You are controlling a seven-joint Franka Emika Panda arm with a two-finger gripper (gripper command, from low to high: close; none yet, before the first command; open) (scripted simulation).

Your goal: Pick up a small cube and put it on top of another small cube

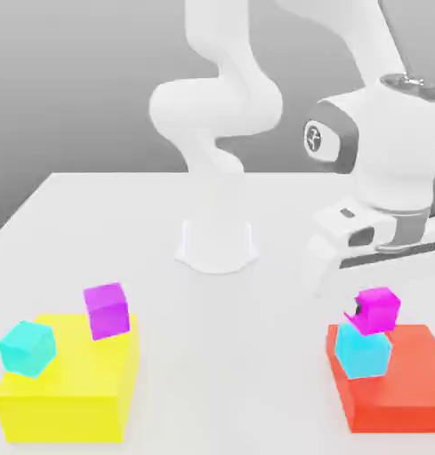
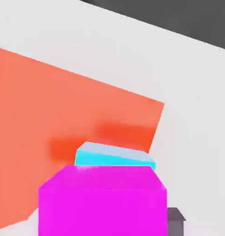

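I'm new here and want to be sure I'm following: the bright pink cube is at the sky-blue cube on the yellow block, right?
Not quite: the bright pink cube is indeed at the sky-blue cube, but that one sits on the red block, as the exterior view shows.

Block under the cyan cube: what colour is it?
The block is yellow, best seen in the exterior view.

We can read no words or numbers; we see only a small emblem (image 1: 314, 137) on the robot arm's (image 1: 332, 138) round joint cap, too small to decipher.
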